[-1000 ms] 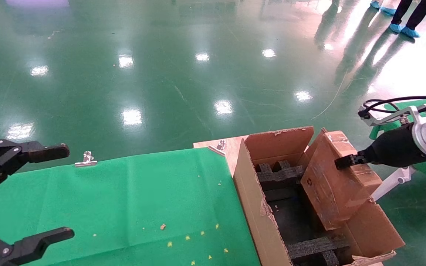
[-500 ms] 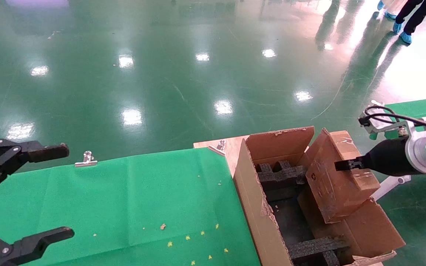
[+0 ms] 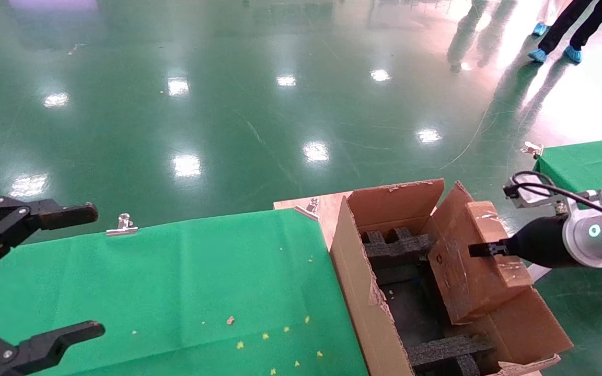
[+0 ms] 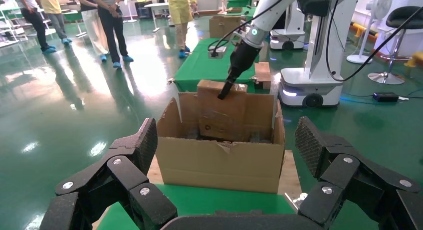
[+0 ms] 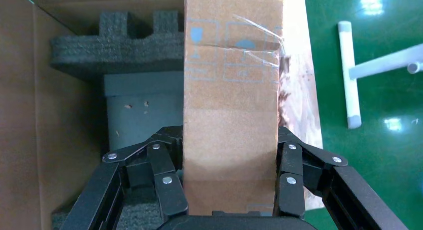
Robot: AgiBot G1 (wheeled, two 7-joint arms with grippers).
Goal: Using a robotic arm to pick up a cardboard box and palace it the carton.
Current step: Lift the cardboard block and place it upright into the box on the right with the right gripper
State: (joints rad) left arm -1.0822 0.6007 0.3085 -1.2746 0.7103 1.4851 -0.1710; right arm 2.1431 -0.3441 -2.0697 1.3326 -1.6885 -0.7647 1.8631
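The small brown cardboard box (image 3: 465,274) stands tilted on edge, its lower part inside the large flapped carton (image 3: 356,284). My right gripper (image 3: 489,249), on the white robotic arm (image 3: 593,235), is shut on the box's upper narrow edge. In the right wrist view both fingers (image 5: 164,177) press the sides of the box (image 5: 230,105), with black foam inserts (image 5: 119,45) beside it. My left gripper (image 3: 92,270) is open and empty over the green table's left end. The left wrist view shows the carton (image 4: 219,162) and the box (image 4: 222,113) beyond the left gripper (image 4: 228,142).
A green cloth (image 3: 175,282) covers the table, held by metal clips (image 3: 122,224). The carton rests on a wooden board (image 3: 324,209) at the table's right end. Another green table (image 3: 588,164) stands far right. A person's legs (image 3: 557,26) are on the shiny floor.
My right gripper has lowered with the cardboard box, which now sits deeper in the carton. The left arm has not moved.
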